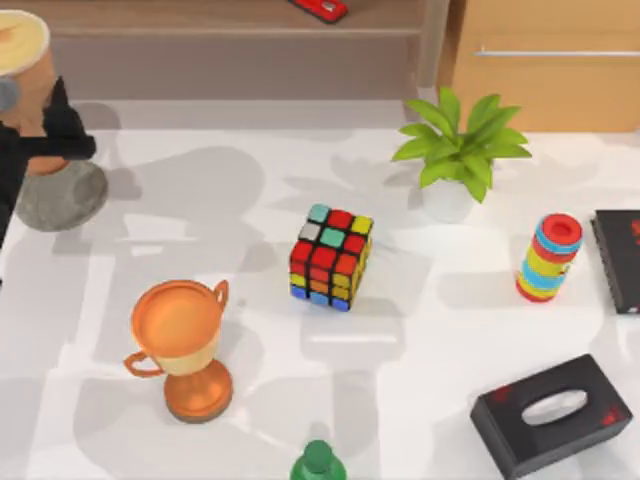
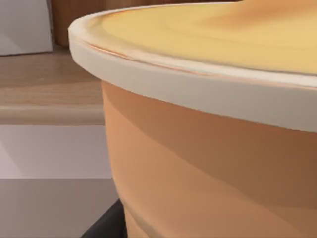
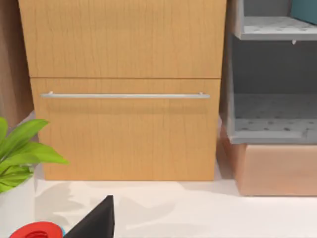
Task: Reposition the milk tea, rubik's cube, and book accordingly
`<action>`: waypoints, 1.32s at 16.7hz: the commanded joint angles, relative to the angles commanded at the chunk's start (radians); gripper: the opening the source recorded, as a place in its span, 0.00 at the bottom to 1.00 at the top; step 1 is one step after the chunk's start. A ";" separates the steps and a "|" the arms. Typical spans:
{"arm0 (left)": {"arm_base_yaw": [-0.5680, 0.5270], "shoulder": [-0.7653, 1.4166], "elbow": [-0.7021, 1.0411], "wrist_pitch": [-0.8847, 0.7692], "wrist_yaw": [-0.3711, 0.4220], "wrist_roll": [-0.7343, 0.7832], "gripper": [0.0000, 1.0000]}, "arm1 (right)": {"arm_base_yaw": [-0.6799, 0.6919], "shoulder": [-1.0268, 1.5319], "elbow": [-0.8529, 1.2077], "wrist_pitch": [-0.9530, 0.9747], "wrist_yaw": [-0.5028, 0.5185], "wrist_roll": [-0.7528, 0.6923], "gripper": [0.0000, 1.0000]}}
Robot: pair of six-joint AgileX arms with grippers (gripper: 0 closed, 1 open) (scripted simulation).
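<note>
The milk tea [image 1: 20, 60], a terracotta-orange cup with a creamy tan top, is at the far left back of the table, above a grey stone [image 1: 60, 195]. My left gripper [image 1: 45, 140] is shut on its side. The left wrist view has the cup [image 2: 208, 163] very close, with one dark finger [image 2: 104, 225] against its wall. The rubik's cube [image 1: 332, 257] stands alone at the table's middle. A black slab with red marks, apparently the book [image 3: 304, 10], lies at the table's right edge. A dark part of my right gripper [image 3: 96, 220] is at the right wrist view's edge.
An orange two-handled trophy [image 1: 185, 345] stands front left, with a green bottle top [image 1: 318, 462] at the front edge. A potted plant [image 1: 455, 155], a coloured ring stack [image 1: 548, 257] and a black tissue box [image 1: 552, 415] occupy the right. A wooden drawer cabinet [image 3: 124, 114] stands behind.
</note>
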 joint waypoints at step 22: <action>0.002 0.126 -0.002 0.120 0.004 -0.003 0.83 | 0.000 0.000 0.000 0.000 0.000 0.000 1.00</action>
